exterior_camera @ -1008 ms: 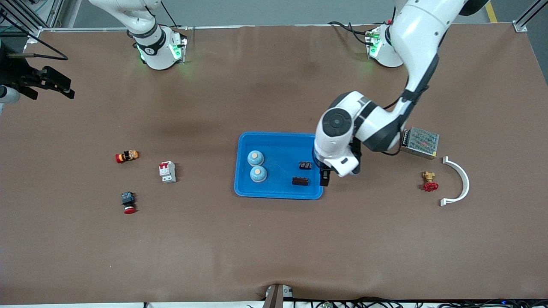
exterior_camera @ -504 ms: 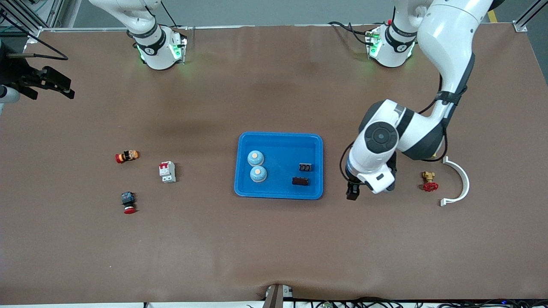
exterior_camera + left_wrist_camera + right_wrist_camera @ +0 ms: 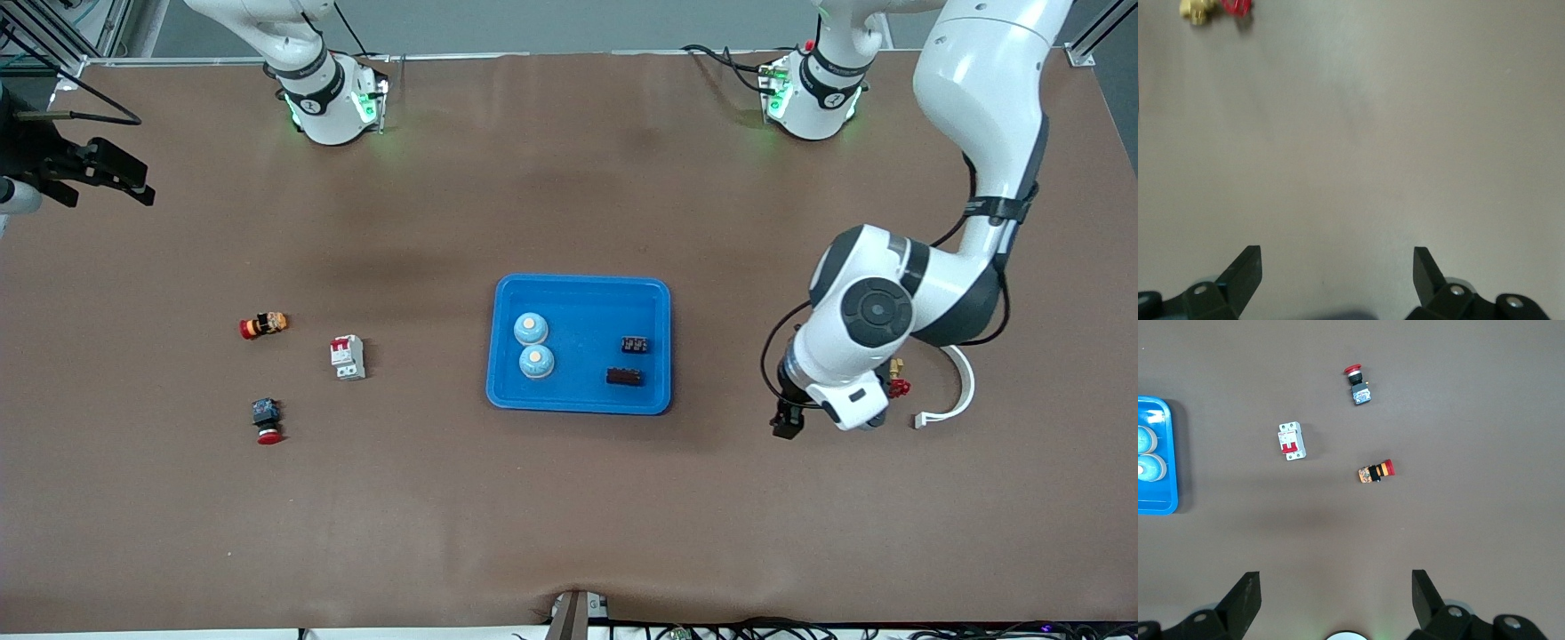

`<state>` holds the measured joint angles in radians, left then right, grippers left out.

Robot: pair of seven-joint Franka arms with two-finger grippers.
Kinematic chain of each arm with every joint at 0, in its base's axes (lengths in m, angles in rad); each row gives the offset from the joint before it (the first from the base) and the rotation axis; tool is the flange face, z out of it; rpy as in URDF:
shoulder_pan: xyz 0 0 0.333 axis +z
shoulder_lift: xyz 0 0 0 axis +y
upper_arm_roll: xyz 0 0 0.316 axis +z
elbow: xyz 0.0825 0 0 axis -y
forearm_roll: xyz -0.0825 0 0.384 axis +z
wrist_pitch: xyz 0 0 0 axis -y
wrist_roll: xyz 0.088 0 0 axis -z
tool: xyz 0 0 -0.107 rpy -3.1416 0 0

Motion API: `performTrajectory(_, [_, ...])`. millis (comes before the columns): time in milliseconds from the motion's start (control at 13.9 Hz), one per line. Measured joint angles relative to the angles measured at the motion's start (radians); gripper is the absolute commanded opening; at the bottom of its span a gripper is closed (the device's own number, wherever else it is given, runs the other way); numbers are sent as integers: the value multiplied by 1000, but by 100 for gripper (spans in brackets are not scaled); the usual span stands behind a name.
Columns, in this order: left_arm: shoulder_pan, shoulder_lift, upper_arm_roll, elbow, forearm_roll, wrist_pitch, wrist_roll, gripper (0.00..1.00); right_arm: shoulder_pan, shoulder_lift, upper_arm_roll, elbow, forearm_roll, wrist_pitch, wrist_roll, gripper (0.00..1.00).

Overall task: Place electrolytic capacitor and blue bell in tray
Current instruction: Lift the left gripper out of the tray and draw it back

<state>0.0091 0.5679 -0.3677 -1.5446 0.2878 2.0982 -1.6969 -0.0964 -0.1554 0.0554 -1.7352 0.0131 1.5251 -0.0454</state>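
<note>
Tray already holds both bells and capacitors (task looks done); left gripper and right gripper, fingers spread, should park over bare bench

Brown table carries: blue tray, breaker, two red-capped buttons, valve, white bracket.
</note>
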Motion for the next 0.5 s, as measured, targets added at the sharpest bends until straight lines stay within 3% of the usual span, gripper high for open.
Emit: performTrajectory(504, [121, 13, 8, 41, 0, -21, 219, 100, 0, 0, 0, 0, 0, 1, 0, 100])
